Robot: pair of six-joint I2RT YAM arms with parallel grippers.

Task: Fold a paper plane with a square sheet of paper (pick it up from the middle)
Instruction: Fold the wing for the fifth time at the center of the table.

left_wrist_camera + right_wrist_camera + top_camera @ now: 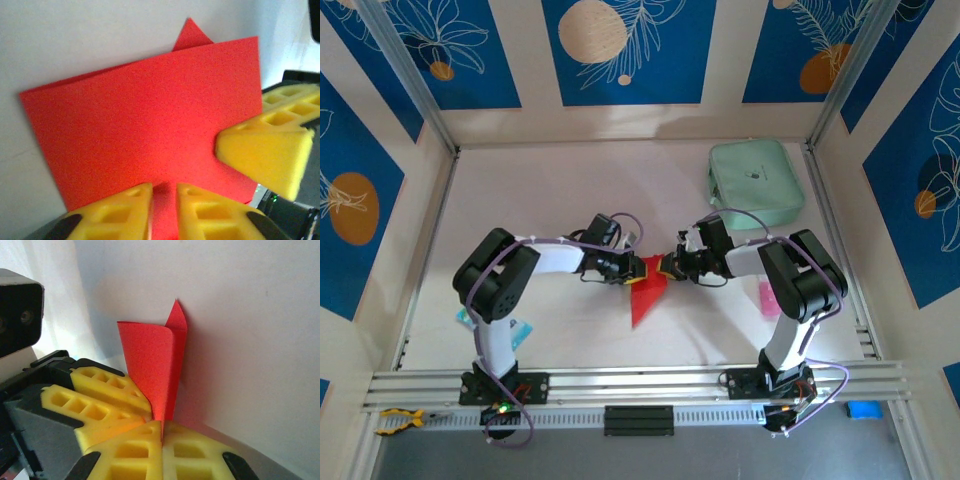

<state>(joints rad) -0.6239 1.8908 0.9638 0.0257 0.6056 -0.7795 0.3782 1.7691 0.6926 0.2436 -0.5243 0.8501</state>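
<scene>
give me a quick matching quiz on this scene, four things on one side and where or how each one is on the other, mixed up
Things:
1. red paper
2. green pouch
3. right arm's fingers
4. yellow-handled tool

Place or state:
a. far right corner of the table
b. shut on the paper's edge
c. folded over, mid-table between the two arms
d. near left corner, in front of the rail

Pairs: 1-c, 2-a, 3-b, 4-d
</scene>
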